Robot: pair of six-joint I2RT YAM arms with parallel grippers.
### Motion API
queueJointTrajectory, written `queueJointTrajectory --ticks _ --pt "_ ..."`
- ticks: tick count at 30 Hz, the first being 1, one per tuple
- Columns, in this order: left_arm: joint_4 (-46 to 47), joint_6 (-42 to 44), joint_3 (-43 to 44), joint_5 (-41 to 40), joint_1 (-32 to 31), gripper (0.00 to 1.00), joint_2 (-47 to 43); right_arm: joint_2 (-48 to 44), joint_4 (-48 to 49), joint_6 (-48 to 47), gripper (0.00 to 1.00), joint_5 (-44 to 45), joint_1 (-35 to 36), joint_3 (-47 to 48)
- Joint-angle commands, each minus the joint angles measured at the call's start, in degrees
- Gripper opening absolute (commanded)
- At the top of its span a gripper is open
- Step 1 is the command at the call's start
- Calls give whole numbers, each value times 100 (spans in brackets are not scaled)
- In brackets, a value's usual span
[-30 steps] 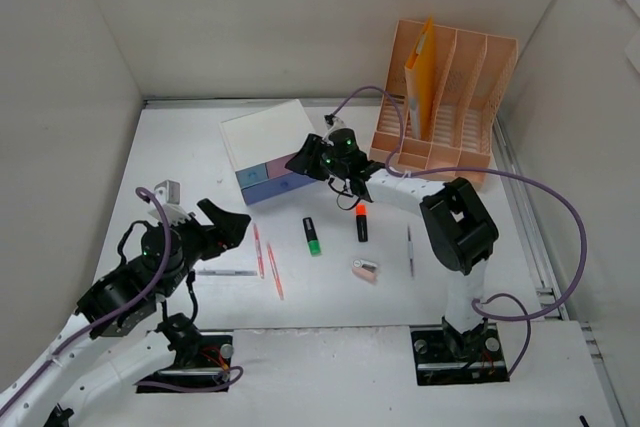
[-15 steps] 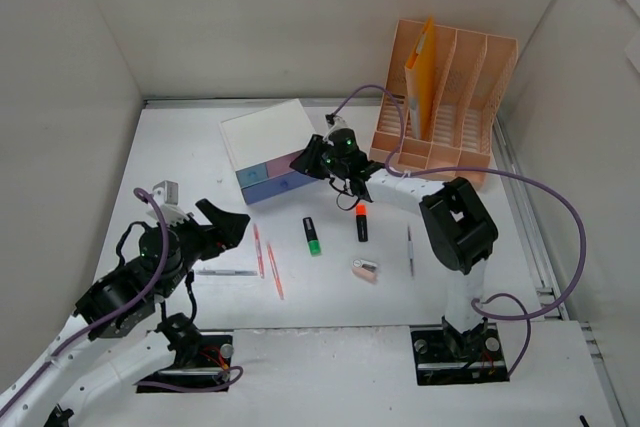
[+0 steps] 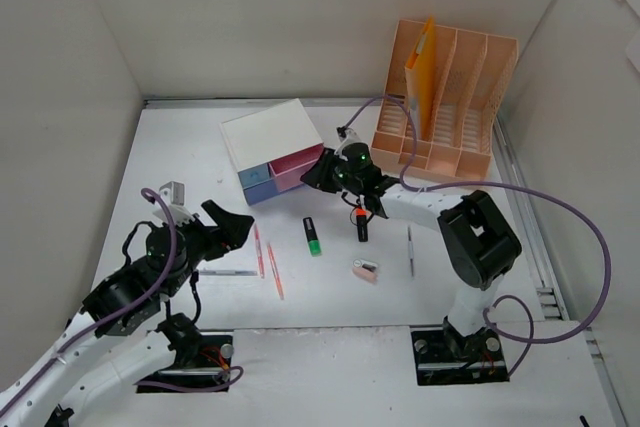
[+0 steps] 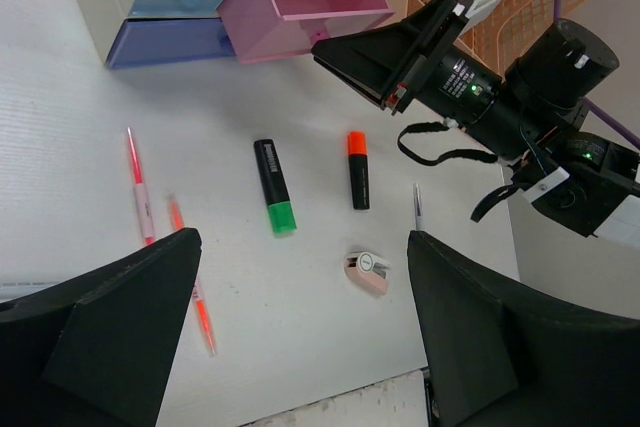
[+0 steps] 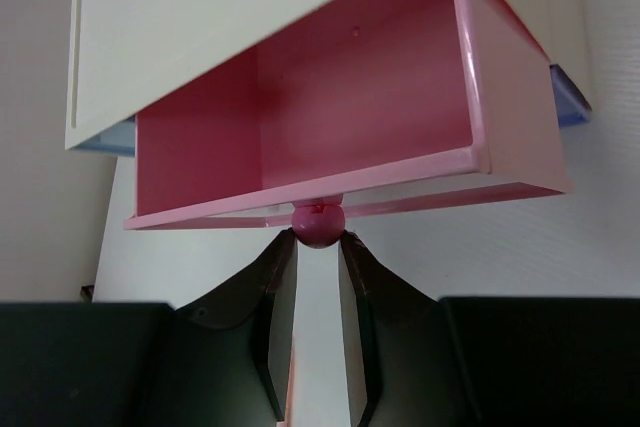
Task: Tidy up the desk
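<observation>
Your right jaws are pinched on the knob of the open pink drawer, your left jaws hang released over the tabletop.

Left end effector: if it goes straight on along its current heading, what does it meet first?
Likely the right end effector at the open pink drawer: it lies nearly centred ahead of the open left end effector in the wrist view. Nothing stands in between, though depth is hard to judge.
</observation>
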Motion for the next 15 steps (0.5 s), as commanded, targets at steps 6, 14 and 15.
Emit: queueJointTrajectory --ticks 6,14,15 --pt "448 78 87 43 -71 80 144 -667 376 -120 9 137 -44 -376" --pt "378 26 78 8 -71 80 144 -842 306 -146 9 146 -52 -578" --pt "378 25 95 16 -71 80 144 -860 306 -146 9 146 -44 -578"
